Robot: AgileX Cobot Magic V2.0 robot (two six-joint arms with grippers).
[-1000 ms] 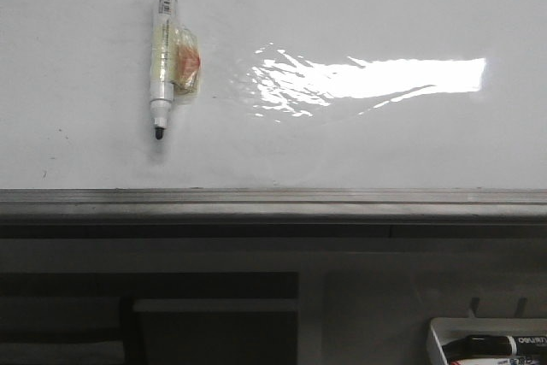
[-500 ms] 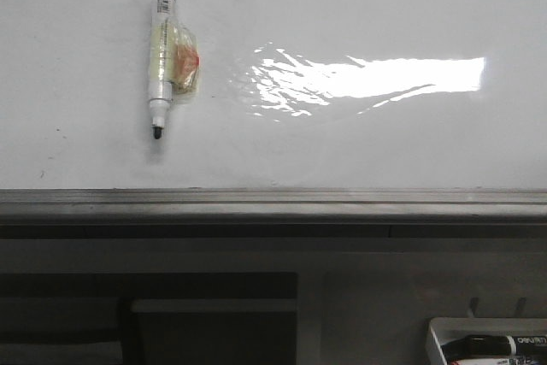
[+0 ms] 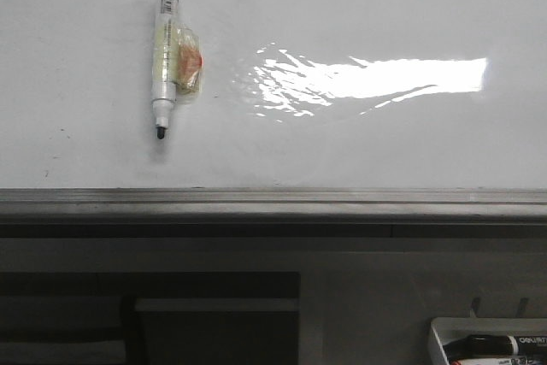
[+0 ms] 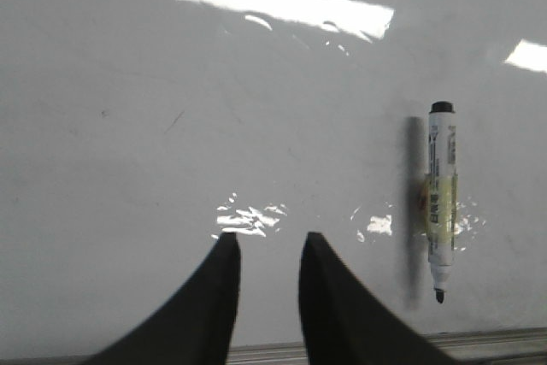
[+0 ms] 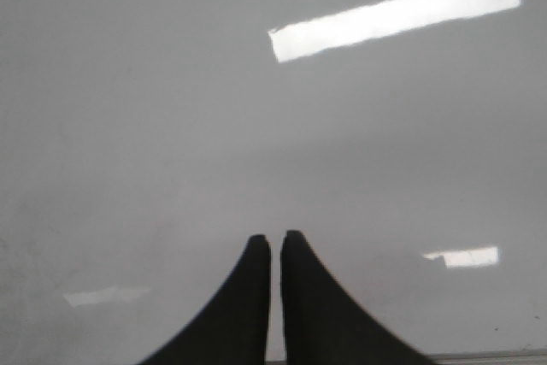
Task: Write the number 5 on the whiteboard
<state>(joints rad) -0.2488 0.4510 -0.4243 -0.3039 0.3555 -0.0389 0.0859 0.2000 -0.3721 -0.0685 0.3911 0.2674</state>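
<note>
White marker (image 3: 167,50) lying capless on whiteboard (image 3: 385,143), ready to grab. No 5 drawn yet. Left end effector (image 4: 267,250) spread nearby; right end effector (image 5: 276,250) pressed together, empty.

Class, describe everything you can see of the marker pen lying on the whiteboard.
The marker pen is a slim white barrel with a black end cap, printed label and bare black tip pointing toward the grey rail. Yellowish clear tape with an orange patch wraps its middle. It lies flat on the whiteboard, untouched by either gripper.

left hand (image 4: 269,250) parted, right hand (image 5: 276,250) closed, empty
</note>
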